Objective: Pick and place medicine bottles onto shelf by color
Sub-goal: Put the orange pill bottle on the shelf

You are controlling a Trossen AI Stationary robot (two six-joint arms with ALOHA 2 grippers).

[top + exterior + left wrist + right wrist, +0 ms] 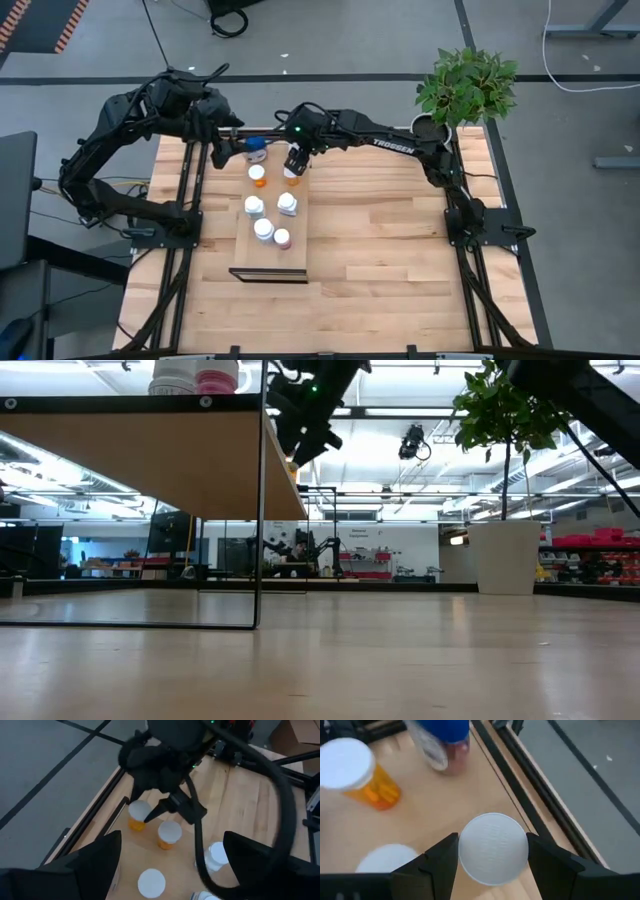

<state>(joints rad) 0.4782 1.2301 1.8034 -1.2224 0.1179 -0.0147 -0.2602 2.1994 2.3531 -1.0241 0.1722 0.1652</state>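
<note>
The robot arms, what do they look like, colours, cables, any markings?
Both arms are matte black, built of jointed tube-like links. The right arm carries white lettering along its long link and a small green light near the wrist. Black cables loop beside the links of the left arm. The left tool and the right tool each end in two broad, dark, wedge-shaped fingers.

From overhead, the right gripper (294, 166) covers nearly all of the orange bottle (292, 178) under it. The blue-capped bottle (445, 742) is blurry and chopped off by the right wrist picture's edge. At table height, the shelf (150, 460) hides everything on it except two bottle tops (195, 377).
</note>
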